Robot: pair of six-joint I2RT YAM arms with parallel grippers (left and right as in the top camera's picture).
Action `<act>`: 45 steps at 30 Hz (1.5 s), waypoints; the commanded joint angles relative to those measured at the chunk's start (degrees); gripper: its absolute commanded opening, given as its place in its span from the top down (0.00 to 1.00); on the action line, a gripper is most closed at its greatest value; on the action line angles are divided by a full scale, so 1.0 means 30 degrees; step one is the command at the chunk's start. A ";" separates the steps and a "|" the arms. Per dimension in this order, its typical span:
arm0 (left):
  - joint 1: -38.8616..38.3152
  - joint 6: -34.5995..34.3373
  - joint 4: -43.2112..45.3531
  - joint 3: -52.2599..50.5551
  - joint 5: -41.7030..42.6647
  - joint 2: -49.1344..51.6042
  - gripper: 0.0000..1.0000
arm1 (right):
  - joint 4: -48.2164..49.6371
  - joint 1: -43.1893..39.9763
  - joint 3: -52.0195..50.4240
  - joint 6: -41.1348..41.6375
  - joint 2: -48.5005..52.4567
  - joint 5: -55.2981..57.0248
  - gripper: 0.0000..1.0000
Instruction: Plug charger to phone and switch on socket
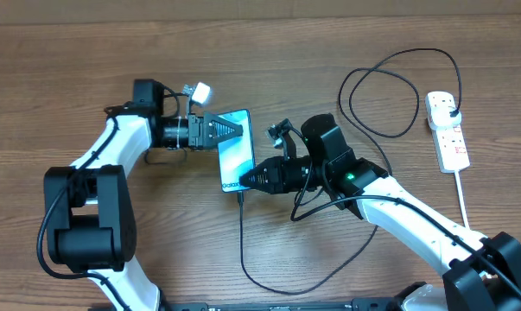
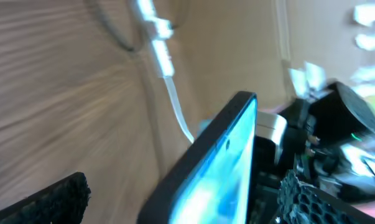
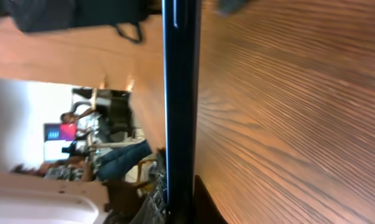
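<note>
The phone (image 1: 236, 149) is in the air above the middle of the bench (image 1: 70, 52) with its lit screen upward. Its long axis runs from the far side toward the robot, leaning a little, and the end with the dark lettering points to the robot's side. The left arm (image 1: 122, 142) rises from its base, bends and reaches sideways, so the left jaws come at the phone's far half from its left long edge. They stand wide apart and hold nothing. The right arm (image 1: 416, 216) stretches across well above the bench from the other side, and the right jaws are closed tight just at the phone's near end. The charger (image 1: 243, 242) runs out from under their tips, loops over the bench and ends with its plug head in the far outlet of the socket (image 1: 448, 134), well apart at the right. Whether the connector tip is pinched or seated I cannot tell

The left wrist view adds that the phone (image 2: 218, 162) passes between two spread fingers (image 2: 53, 199), clear of this one. The right wrist view gives only the phone's (image 3: 178, 93) dark edge, seen end-on
</note>
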 commanded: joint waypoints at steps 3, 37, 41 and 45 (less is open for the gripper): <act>0.0991 -0.1785 -0.0007 0.0080 -0.5005 -0.0204 0.01 | -0.1042 -0.0058 0.0386 -0.0860 -0.0342 0.2630 0.96; 0.1071 -0.1770 -0.0146 0.0080 -1.5956 -0.0204 0.00 | -0.3279 -0.0058 0.0138 -0.0860 0.2980 0.5799 0.96; 0.1078 -0.1763 -0.0131 0.0080 -1.8345 -0.0204 0.00 | -0.3286 -0.0058 0.0138 -0.0852 0.3570 0.5807 0.96; 0.1078 -0.1770 -0.0095 0.0080 -2.0291 -0.0204 0.00 | -0.3300 -0.0058 0.0131 -0.0918 0.3942 0.5814 0.96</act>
